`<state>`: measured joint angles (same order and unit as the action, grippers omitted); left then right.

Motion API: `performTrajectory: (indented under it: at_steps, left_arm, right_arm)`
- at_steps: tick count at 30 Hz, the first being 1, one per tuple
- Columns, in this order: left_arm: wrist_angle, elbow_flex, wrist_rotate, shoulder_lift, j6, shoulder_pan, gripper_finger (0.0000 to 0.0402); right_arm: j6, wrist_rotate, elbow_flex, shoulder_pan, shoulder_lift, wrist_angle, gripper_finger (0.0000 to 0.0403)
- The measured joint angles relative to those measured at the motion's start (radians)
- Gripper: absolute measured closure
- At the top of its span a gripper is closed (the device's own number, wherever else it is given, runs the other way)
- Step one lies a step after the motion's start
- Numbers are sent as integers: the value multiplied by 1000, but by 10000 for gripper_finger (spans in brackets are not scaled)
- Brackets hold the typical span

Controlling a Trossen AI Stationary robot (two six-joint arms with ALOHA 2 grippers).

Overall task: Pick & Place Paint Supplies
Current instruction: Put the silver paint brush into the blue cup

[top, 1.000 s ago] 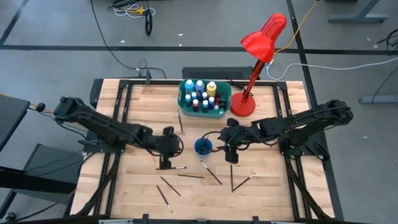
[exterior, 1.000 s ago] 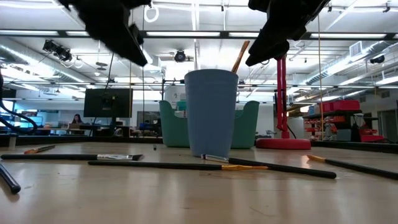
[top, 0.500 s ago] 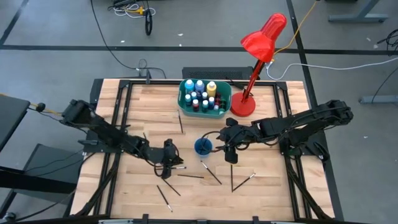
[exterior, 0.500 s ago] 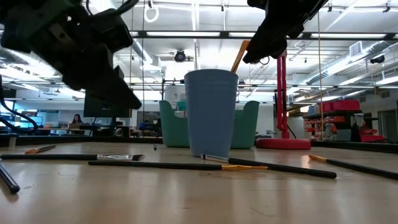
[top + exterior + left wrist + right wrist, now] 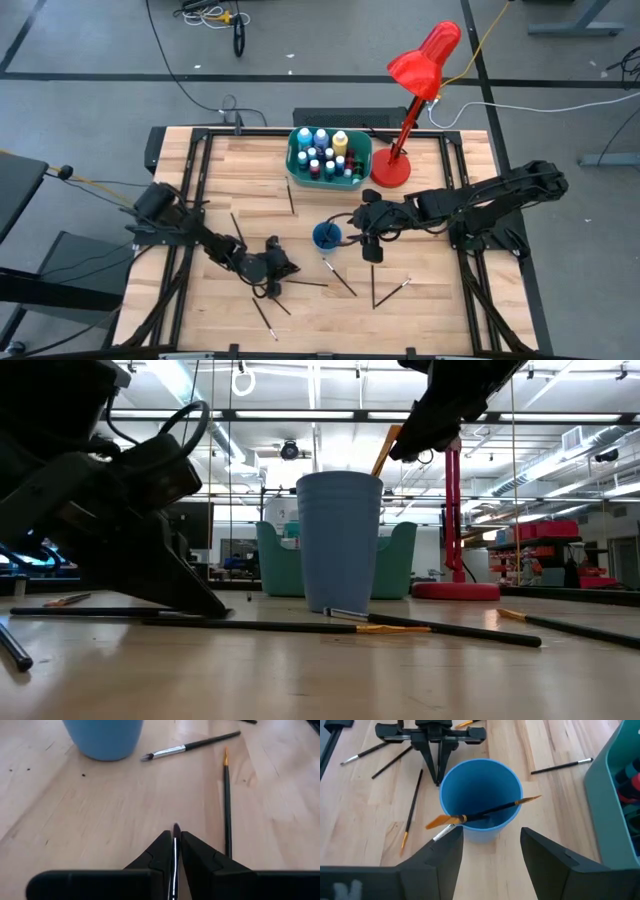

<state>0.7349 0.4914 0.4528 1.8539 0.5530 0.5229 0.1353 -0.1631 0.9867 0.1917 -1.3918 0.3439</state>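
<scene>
A wooden worktop (image 5: pixel 420 170) is seen from above, with a blue cup (image 5: pixel 326 236) near its middle and a teal tub (image 5: pixel 296 165) of paint bottles (image 5: pixel 322 155) behind it, beside a red desk lamp (image 5: pixel 415 85). Several paintbrushes lie scattered on the wood in front of the cup.

The left gripper (image 5: pixel 272 287) is lowered to the worktop, and its fingers (image 5: pixel 162 851) are pinched together on a thin dark paintbrush (image 5: pixel 174 855), as the left wrist view shows. The right gripper (image 5: pixel 367 240) is held just beside the cup with its fingers spread wide and nothing between them; two orange-bristled paintbrushes (image 5: pixel 482 812) already lean inside the cup.

The risk lies in the thin handle: it is probably gripped only at the fingertips, so it could slip or swivel when lifted. A neighbouring loose brush (image 5: pixel 227 805) lies just beside the left gripper and could be dragged along. The light cup could be tipped if the brush is lowered against its rim, and the right gripper waits close enough to be struck.
</scene>
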Motion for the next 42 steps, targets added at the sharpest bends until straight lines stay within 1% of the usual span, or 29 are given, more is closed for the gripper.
performTrajectory:
  at_steps: [4,7,11,17,20,28,35,39,42]
  left_arm:
    - [12,1,11,22,63,14,350]
    - [3,1,42,25,121,25,350]
    - [0,1,80,27,122,36,354]
    - [-3,0,102,27,140,39,389]
    - [-3,3,114,29,146,40,386]
    - [-31,75,186,34,-3,26,389]
    - [-10,138,199,33,-100,12,385]
    - [-10,149,215,-1,-157,10,390]
    - [-11,146,236,-65,-239,5,390]
  right_arm:
    - [-46,-1,0,0,0,-1,201]
    - [-68,-1,0,0,0,-2,201]
    - [-73,-1,0,0,0,-5,201]
    - [-75,-1,0,0,0,-5,201]
    - [-95,-1,0,0,0,-5,201]
    - [-167,-3,0,0,0,-6,201]
    - [-179,-3,0,0,0,-8,201]
    - [-179,-3,0,0,0,-8,201]
    - [-180,-3,0,0,0,-9,201]
